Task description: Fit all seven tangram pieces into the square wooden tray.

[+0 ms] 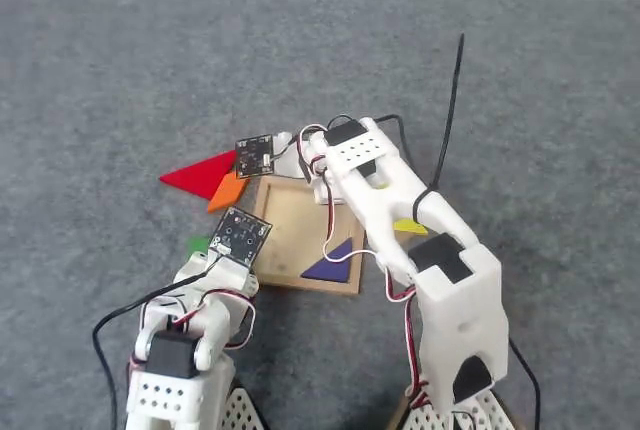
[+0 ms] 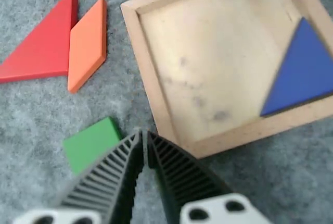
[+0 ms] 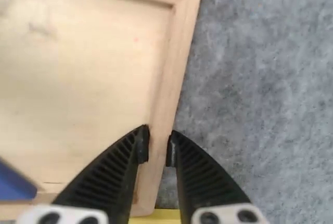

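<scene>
Right gripper (image 3: 156, 143) pinches the wooden tray (image 3: 177, 67) by its rim.
Left gripper (image 2: 144, 139) pressed together; blue triangle (image 2: 304, 70) lies with one edge along the tray's near rim.

Tray (image 1: 285, 230) held a blue triangle (image 1: 333, 262) in its near right corner. Red triangle (image 1: 203, 174) and orange piece (image 1: 228, 191) lay touching, just off its far left corner.
</scene>
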Robot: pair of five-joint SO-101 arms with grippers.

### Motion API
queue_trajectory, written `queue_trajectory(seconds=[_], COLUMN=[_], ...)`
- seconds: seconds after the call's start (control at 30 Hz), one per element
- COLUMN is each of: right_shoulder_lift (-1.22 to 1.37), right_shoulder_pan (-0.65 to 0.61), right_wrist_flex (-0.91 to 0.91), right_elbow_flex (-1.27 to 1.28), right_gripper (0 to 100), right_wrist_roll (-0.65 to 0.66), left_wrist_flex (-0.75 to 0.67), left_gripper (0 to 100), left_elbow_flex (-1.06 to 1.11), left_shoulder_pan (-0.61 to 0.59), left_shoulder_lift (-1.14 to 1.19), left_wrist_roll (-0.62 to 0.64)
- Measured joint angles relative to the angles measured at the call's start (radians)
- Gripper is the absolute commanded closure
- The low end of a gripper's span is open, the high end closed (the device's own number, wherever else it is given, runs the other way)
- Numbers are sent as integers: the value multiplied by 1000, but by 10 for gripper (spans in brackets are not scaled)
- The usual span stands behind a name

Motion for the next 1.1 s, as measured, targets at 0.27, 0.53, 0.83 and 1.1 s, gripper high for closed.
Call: queue_trajectory(seconds=[0.27, 0.53, 0.83, 1.1], right_shoulder_lift=[-100, -339, -684, -956], right_shoulder_pan=[-5, 14, 77, 244], right_wrist_flex=[95, 233, 529, 299], right_elbow_flex=[5, 5, 6, 446], right_gripper=[734, 965, 992, 990], right_wrist_roll=[-63, -288, -609, -707], left_wrist_flex=[0, 0, -92, -373], left_gripper=[987, 987, 986, 986], left_elbow_flex=[0, 0, -112, -213], left_shoulder_pan=[3, 3, -261, -543], left_shoulder_lift=[0, 0, 0, 0], left_wrist_roll=[0, 0, -219, -158])
